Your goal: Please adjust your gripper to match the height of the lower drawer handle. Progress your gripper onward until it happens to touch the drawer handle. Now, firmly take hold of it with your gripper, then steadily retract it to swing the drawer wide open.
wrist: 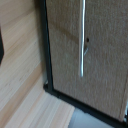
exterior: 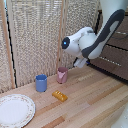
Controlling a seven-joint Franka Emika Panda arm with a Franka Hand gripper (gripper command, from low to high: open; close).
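A light wooden plank tabletop (exterior: pixel 87 102) carried a white patterned round plate (exterior: pixel 15 110) at its corner — near it a blue cup (exterior: pixel 41 83), a pink cup (exterior: pixel 62 75) and a small yellow block (exterior: pixel 59 95).

Bulky white arm (exterior: pixel 92 40) w/ dark grey joint bands; round blue light on side; rounded shells.

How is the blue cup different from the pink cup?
The blue cup is blue and looks wider; the pink cup is pink and looks narrower. In the exterior view the blue cup stands nearer the plate, the pink cup nearer the gripper. Both stand upright on the wooden table.
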